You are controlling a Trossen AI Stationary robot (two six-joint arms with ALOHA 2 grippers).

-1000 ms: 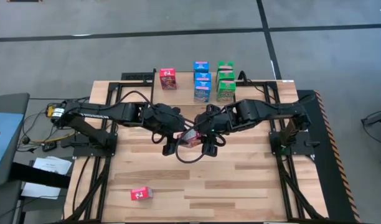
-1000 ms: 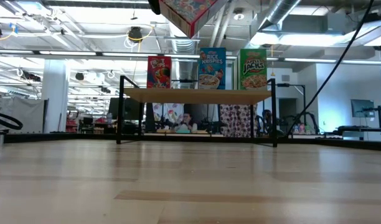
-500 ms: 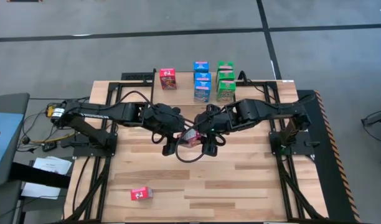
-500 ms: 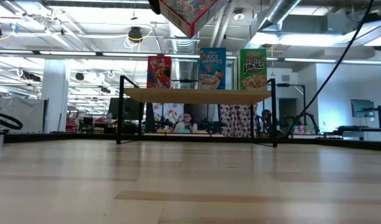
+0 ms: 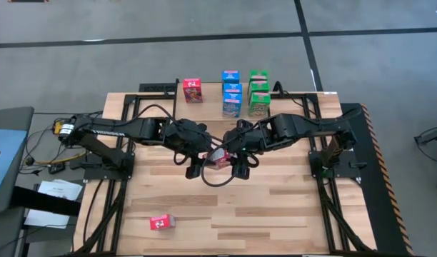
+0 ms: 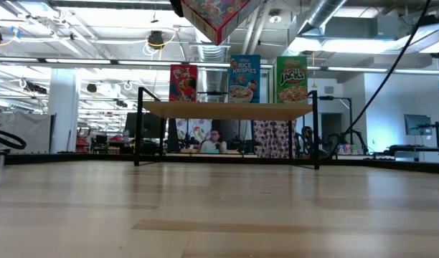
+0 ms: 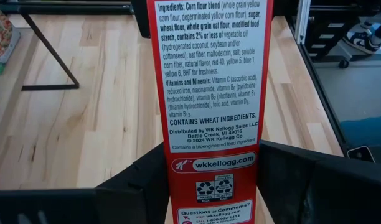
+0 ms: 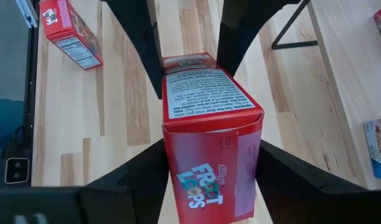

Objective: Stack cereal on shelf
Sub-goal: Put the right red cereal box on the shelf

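From above, both claws meet over the slatted wood counter point(image 5: 275, 207), left claw point(image 5: 206, 158) and right claw point(image 5: 230, 160) at either end of a red cardboard box point(image 5: 218, 157).

The left wrist view shows its dark fingers point(image 7: 141, 180) flanking the box's glossy printed side; the right wrist view likewise, but only the left claw grips it above the counter, short of the shelf point(image 6: 227, 110).

your two arms reach in from opposite sides and meet over the middle of the table, wrists bent inward toward each other. the left gripper point(image 5: 204, 158) and the right gripper point(image 5: 235, 158) sit close together, nearly facing. a red box point(image 5: 218, 156) hangs between them, off the table. the left fingers point(image 7: 137, 180) sit on both sides of one end of the box; the right fingers point(image 8: 141, 177) flank the other end, each finger just beside a box face.
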